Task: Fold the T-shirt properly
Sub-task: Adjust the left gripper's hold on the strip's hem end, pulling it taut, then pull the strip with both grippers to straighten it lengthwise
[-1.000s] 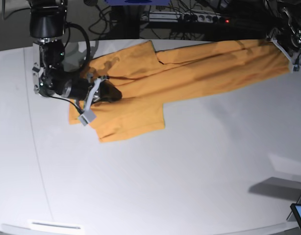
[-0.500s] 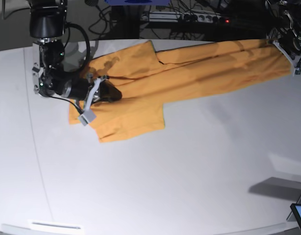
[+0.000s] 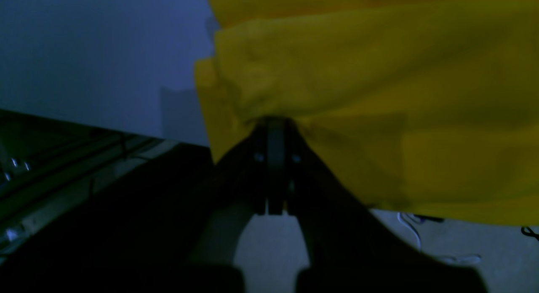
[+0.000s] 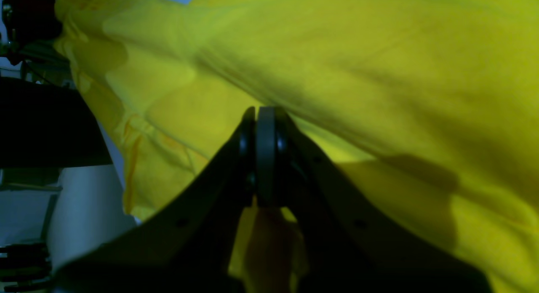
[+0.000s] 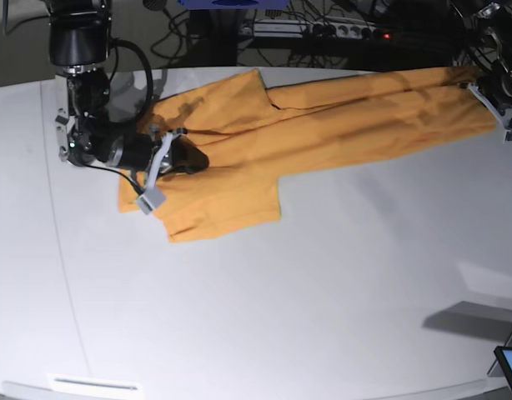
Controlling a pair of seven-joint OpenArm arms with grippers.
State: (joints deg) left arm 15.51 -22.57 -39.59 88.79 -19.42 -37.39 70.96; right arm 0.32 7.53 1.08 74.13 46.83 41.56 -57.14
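Note:
The orange-yellow T-shirt (image 5: pixel 339 125) lies stretched in a long band across the back of the white table (image 5: pixel 323 275), one sleeve spread at the left. My right gripper (image 5: pixel 192 158) rests on the sleeve end and is shut on a fold of the T-shirt (image 4: pixel 358 74); in the right wrist view the right gripper (image 4: pixel 260 114) shows its jaws pressed together in the cloth. My left gripper (image 5: pixel 489 90) holds the far right end. In the left wrist view the left gripper (image 3: pixel 271 122) is shut on the bunched edge of the T-shirt (image 3: pixel 379 95).
A power strip and cables (image 5: pixel 323 29) lie behind the table's back edge. A screen corner (image 5: pixel 511 368) sticks in at the bottom right, with its shadow beside it. A white label (image 5: pixel 93 385) sits at the front left edge.
The left gripper has shifted slightly right and toward the front with the shirt's end, pulling the band tauter. The right arm has hardly moved.

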